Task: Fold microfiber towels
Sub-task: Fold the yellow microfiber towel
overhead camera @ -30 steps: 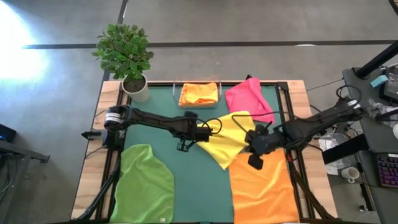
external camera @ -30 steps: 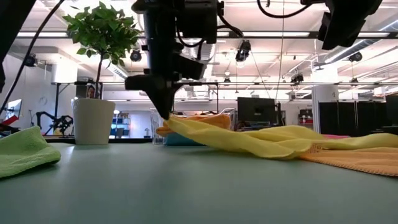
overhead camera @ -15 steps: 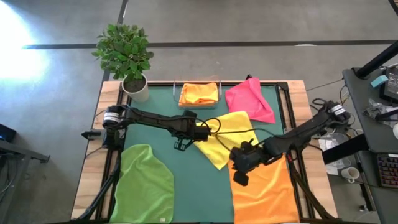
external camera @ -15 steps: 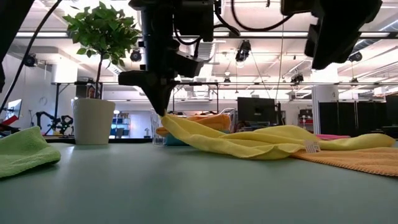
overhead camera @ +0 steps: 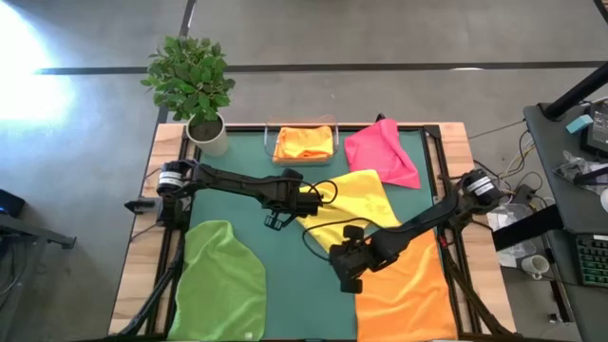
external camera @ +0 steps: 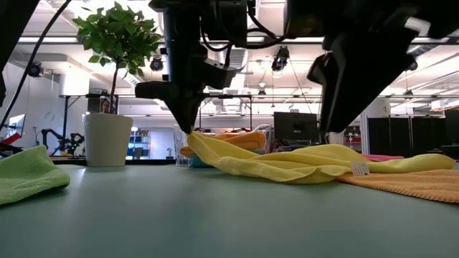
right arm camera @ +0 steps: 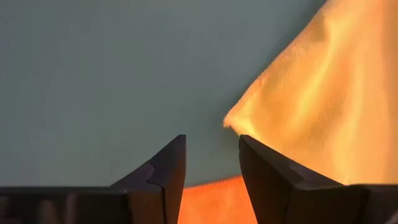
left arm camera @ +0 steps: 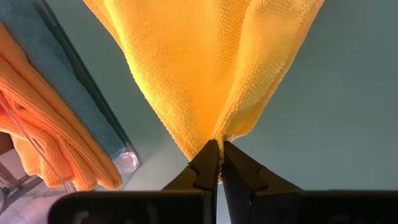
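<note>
Now left claw (left arm camera: pixel 217 151) clamps yellow towel (left arm camera: pixel 205 62); right claw (right arm camera: pixel 211 163) parted, empty.

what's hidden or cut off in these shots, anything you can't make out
- High view: the flat orange microfiber towel and the rumpled green microfiber towel run off the picture's bottom edge.
- High view: the right arm covers where the soft yellow microfiber towel meets the orange one.
- Left wrist view: the clear plastic tray is cut off by the picture's edge; its contents show only in part.
- Low view: the pink microfiber towel is almost wholly hidden behind the yellow one.
</note>
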Controlling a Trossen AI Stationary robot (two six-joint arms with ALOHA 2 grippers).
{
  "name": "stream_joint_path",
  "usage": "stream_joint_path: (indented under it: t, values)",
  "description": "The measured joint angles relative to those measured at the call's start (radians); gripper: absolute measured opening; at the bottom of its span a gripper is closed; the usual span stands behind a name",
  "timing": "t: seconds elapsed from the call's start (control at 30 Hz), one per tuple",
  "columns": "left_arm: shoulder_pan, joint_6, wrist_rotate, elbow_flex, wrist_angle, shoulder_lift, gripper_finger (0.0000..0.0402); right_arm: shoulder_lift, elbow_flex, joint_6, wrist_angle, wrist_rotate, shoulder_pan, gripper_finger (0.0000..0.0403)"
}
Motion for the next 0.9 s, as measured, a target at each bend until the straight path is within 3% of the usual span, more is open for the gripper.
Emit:
stream_joint_path:
  t: [0.2,0.73,0.9]
  values:
    - [-0.001,0.000,0.010,0.000,0.017,0.000,0.0000,0.048,0.009,0.001,0.025,0.096,-0.007,0.0133]
    - [-0.001,0.001,0.017,0.000,0.018,0.000,0.0000,0.163,0.004,0.012,0.062,0.061,-0.029,0.0132]
    - [-0.001,0.000,0.026,0.000,0.020,0.000,0.0000,0.168,0.007,0.026,0.064,0.079,-0.046,0.0113]
